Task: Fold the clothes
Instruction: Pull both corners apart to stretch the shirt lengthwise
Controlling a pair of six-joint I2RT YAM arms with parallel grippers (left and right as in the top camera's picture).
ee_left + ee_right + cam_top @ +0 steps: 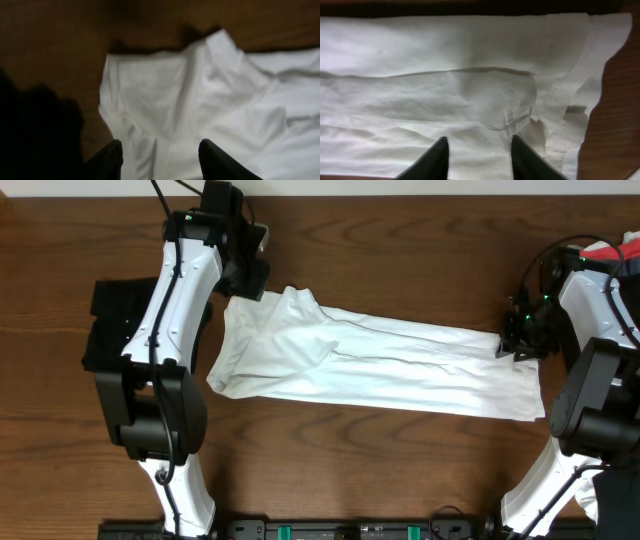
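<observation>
A white T-shirt [380,365] lies on the wooden table, folded lengthwise into a long band running from upper left to right. My left gripper [252,280] hovers at the shirt's upper left end; its fingers [111,159] stand apart over the white cloth [190,105] with nothing pinched between them. At the right end, my right gripper [520,340] sits just over the shirt's edge. There too the fingers [439,156] are spread above flat fabric [445,85], holding nothing.
A black folded garment [115,325] lies at the left, under the left arm. Red and dark cloth [612,252] shows at the top right corner. Bare wood [380,470] surrounds the shirt.
</observation>
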